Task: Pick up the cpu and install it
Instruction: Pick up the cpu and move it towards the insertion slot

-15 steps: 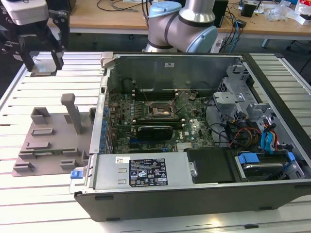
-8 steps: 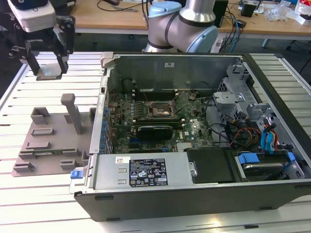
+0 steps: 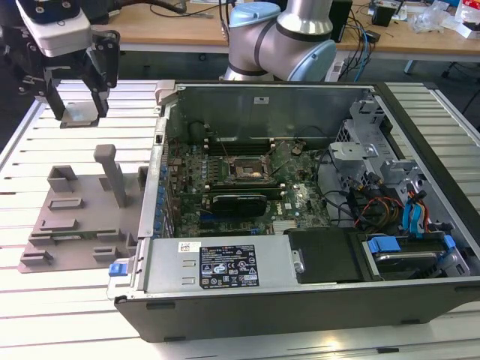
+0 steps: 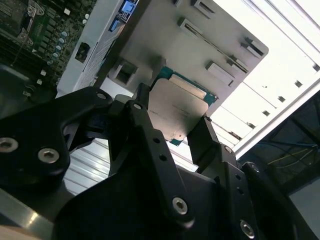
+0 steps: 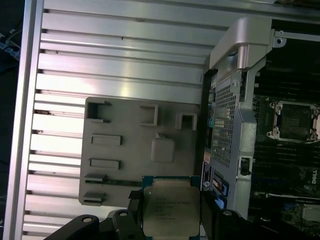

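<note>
The cpu (image 5: 170,209) is a small square chip with a silver-grey metal top and a thin green edge. My gripper (image 5: 170,222) is shut on it, one black finger on each of two opposite sides. In the second wrist view the cpu (image 4: 177,106) sits level between the fingers (image 4: 205,134). In the exterior view my gripper (image 3: 76,112) hangs at the far left, above the slatted table and behind the grey fixture plate (image 3: 75,217), with the pale cpu (image 3: 78,114) between its fingers. The dark motherboard socket (image 3: 246,169) with its metal frame lies inside the open computer case, well to the exterior view's right of my gripper.
The open computer case (image 3: 225,262) fills the middle and right, its left wall (image 3: 154,187) rising beside the fixture plate. A long black card (image 3: 238,202) lies just in front of the socket. Drive bays and cables (image 3: 390,202) crowd the right end. The arm's base (image 3: 281,37) stands behind the case.
</note>
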`<state>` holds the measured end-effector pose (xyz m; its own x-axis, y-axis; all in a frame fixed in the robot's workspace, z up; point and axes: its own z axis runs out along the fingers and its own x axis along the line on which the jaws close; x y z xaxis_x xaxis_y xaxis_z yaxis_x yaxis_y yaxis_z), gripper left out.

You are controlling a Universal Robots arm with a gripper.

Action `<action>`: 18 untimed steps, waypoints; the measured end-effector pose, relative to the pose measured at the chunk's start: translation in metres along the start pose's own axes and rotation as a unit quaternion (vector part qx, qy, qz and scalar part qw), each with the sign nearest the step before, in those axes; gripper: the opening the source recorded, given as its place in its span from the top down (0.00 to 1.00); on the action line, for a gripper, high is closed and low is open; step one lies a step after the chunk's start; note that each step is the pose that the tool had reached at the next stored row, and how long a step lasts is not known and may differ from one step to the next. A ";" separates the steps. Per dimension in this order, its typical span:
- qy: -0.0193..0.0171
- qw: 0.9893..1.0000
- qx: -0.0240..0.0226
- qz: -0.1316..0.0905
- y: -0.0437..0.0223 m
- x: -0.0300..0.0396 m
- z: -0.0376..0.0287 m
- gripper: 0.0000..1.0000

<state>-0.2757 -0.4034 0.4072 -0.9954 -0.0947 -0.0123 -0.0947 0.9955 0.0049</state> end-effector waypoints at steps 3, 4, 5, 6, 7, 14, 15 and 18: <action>0.000 1.000 0.000 0.000 -0.0001 -0.0006 0.0024 0.45; 0.000 1.000 0.000 0.000 -0.0001 -0.0007 0.0032 0.45; 0.000 1.000 0.000 0.000 -0.0001 -0.0008 0.0039 0.45; 0.000 1.000 0.000 0.000 -0.0001 -0.0009 0.0051 0.45; 0.000 1.000 0.000 0.000 -0.0001 -0.0010 0.0070 0.45; 0.000 1.000 0.000 0.000 -0.0006 -0.0055 0.0150 0.45; 0.000 1.000 0.000 0.000 -0.0009 -0.0088 0.0153 0.45; 0.000 1.000 0.000 0.000 -0.0018 -0.0174 0.0162 0.45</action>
<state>-0.2580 -0.4034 0.3912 -0.9954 -0.0947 -0.0123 -0.0948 0.9955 0.0049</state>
